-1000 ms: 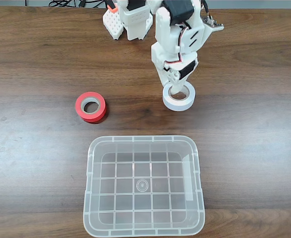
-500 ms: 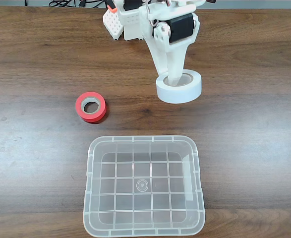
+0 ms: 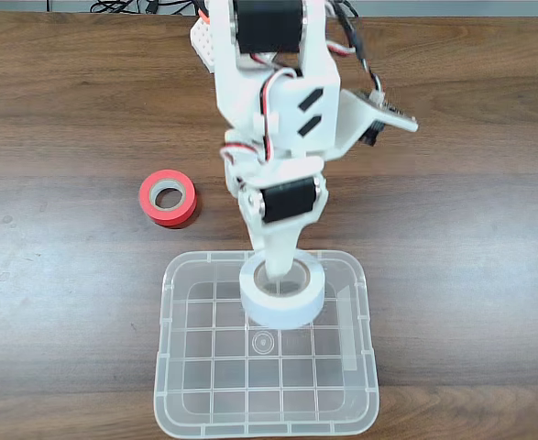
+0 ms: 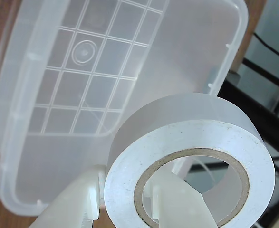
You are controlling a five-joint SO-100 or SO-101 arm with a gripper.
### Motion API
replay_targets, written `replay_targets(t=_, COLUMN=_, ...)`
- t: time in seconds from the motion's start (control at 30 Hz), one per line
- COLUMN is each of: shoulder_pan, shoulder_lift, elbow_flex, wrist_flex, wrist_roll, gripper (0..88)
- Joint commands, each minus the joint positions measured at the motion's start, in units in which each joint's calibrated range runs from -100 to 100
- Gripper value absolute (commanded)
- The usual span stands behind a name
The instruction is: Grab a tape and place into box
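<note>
the jaws pinch the wall of the tape (image 3: 283, 299), one finger (image 4: 175, 206) through its hole. it is a white ring with a cardboard-brown inner core, held above the clear box (image 3: 184, 367). a red roll (image 3: 168, 197) lies on the table (image 3: 452, 211), well apart from the jaws.

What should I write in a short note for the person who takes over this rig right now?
Tool: shut on the small white ring-shaped tape roll, one finger through its hole, the other outside the wall; the wrist view shows the same grip.
Tape: held in the air over the back part of the large clear plastic box, not yet released.
Red-orange tape roll: lies on the brown wooden table, left of the arm in the fixed view, untouched.
Done: pick and carry.
Left: lower, open, withdraw.
</note>
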Motion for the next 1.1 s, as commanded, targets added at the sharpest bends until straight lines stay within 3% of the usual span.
replay_targets(t=0.0, shoulder_pan=0.9, shoulder_lift=10.0, elbow_flex=-17.7, wrist_flex=0.0, wrist_roll=0.1, gripper=3.4)
replay_targets(t=0.7, shoulder_pan=1.8, shoulder_lift=28.8, elbow_flex=-26.0, wrist_flex=-0.2, wrist_roll=0.3, gripper=3.7)
replay_targets(t=0.9, shoulder_pan=2.5, shoulder_lift=28.5, elbow_flex=-26.0, wrist_flex=-0.2, wrist_roll=0.3, gripper=17.1)
replay_targets(t=1.07, shoulder_pan=2.5, shoulder_lift=27.8, elbow_flex=-26.8, wrist_flex=-0.3, wrist_roll=0.3, gripper=18.1)
